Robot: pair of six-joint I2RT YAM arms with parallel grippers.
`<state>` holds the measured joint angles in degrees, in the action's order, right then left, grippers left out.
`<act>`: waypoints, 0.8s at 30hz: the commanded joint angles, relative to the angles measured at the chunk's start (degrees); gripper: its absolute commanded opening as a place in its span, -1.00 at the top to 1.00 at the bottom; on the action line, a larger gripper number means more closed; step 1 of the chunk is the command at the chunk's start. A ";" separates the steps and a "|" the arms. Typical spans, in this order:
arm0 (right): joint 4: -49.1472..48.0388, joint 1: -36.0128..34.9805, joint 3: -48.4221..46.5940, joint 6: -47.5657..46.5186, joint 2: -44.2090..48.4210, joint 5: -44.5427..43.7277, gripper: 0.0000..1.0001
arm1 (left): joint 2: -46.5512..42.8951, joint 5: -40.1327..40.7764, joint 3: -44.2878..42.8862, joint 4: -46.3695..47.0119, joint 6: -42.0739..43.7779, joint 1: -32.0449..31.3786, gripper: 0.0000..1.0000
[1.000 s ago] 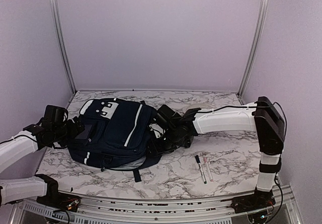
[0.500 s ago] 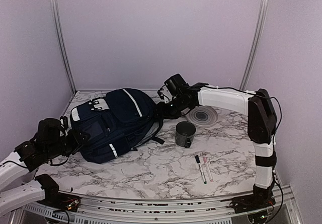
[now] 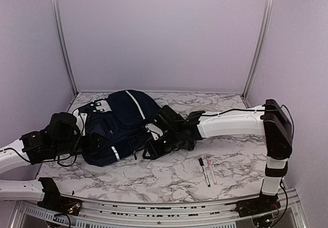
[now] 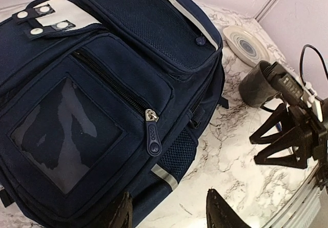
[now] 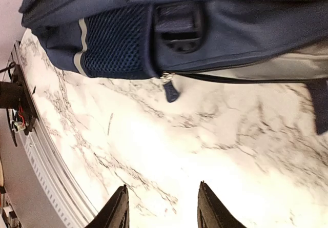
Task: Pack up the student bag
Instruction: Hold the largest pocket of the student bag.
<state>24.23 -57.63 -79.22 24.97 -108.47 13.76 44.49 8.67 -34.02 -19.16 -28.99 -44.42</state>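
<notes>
Three views, taking them one after another. From above first: seeing the student bag (image 3: 120, 123) lying on the marble table (image 3: 169, 182), left of the middle. Finding the left arm (image 3: 38, 141) low at the left, with the left jaws at the bag's near-left edge; not able to tell their width from here. Seeing the right arm (image 3: 230, 123) reaching across from the right, with the right jaws low at the bag's right side. Noticing two pens (image 3: 207, 170) lying side by side on the table, well apart from the bag.

Going to the left wrist view: looking at the bag's front pocket with a clear window (image 4: 66, 130), a zip pull (image 4: 152, 130) and a white patch (image 4: 56, 18) with studs. Finding the left jaws standing partly open and gripping nothing, with the bag's lower edge just beside one finger (image 4: 123, 215) and bare table under the other. Seeing also a dark mug (image 4: 256, 87) and a round plate (image 4: 246, 43) on the table beyond the bag.

Going to the right wrist view: finding the right jaws partly open, holding nothing, with only bare table between the fingers (image 5: 119, 207). Seeing the bag beyond the fingertips, apart from them, showing a mesh side pocket (image 5: 118, 43), a black buckle (image 5: 177, 30) and a second zip pull (image 5: 170, 90) hanging down.
</notes>
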 commanded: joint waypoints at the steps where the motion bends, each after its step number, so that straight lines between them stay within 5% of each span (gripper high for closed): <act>1: -2.32 -0.70 -7.12 -1.72 -7.97 3.84 0.15 | 6.82 -0.05 0.04 6.10 13.44 -2.26 -0.06; 13: -3.78 -1.02 -5.39 0.21 -9.74 4.14 0.17 | 23.51 7.32 4.18 21.52 18.48 -8.75 -0.35; 24: -2.36 -0.21 -3.55 -1.53 -6.02 2.55 0.17 | 47.16 26.92 -8.20 14.40 15.44 -18.85 -0.42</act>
<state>21.67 -58.39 -83.24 24.75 -118.69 17.69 85.91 25.47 -38.83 -1.32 -11.57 -59.81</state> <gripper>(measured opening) 0.413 0.711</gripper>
